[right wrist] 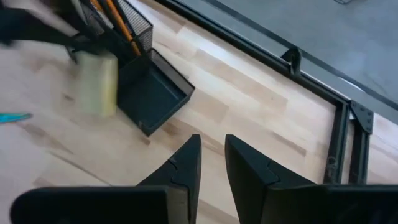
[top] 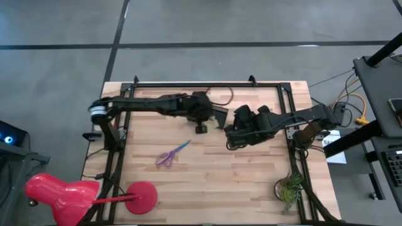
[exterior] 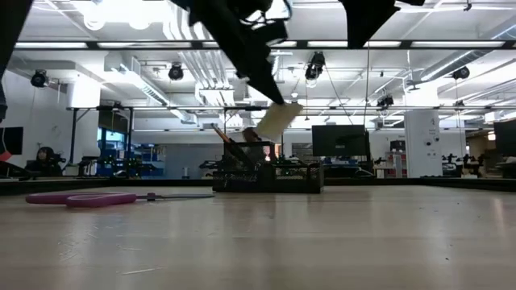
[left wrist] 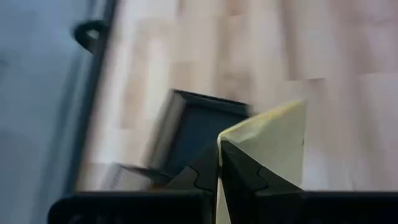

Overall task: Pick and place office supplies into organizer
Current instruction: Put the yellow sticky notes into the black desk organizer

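Yellow paper, a square sticky-note pad (left wrist: 273, 149), is pinched by one edge between the clenched fingers of the left gripper (left wrist: 219, 163) and hangs tilted above the small black mesh-walled organizer (right wrist: 146, 93). The pad extends forward and to one side of the fingertips, so most of it is unsupported. In the right wrist view it sits just beside the organizer's low open tray, close to the taller compartment where thin orange pencils (right wrist: 115, 15) already stand.

Judged risks: the edge grip is slight, so the pad could pivot or slip free while it is being lowered. Released while tilted, it could catch on the tray wall and land half outside, or fall on the pale wooden table (top: 207, 182). A lateral error could also knock the pencils.

The right gripper (right wrist: 211, 160) hovers near the organizer with its two dark fingers parted by a narrow gap, grasping nothing; crowding between the two arms is a further hazard. Purple-handled scissors (top: 169, 156) lie flat on the table, well apart from the organizer, not yet collected.
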